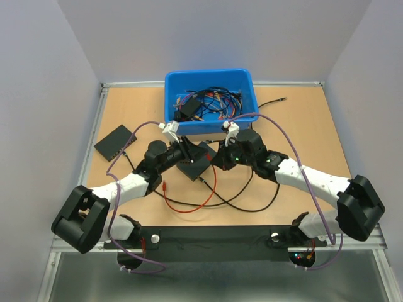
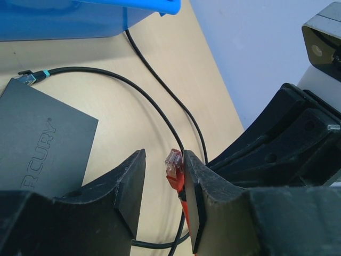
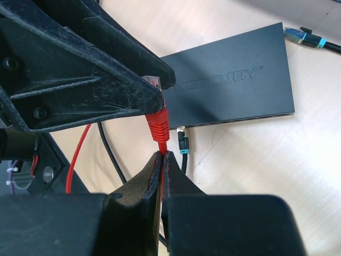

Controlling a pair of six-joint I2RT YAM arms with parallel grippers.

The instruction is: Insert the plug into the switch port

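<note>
The right gripper is pressed together, pinching the red cable just behind the plug. The plug stands up out of those fingertips, boot lowermost and clear tip uppermost.

That tip sits between the fingers of the left gripper, which are spread wider than the plug. In the left wrist view the plug lies against the inner face of one finger, with a gap to the other.

From above, both arms reach forward and inward from their outer bases, elbows bent, so the wrists meet near the middle of the table. The left gripper and right gripper are close together above the switch.

In the right wrist view the plug is just beside the switch, near its corner and apart from its long ported edge. A black cable with a teal-banded plug meets that edge.

The red cable loops back toward the bases. A blue bin of cables stands beyond, and a second black box lies to the left.
</note>
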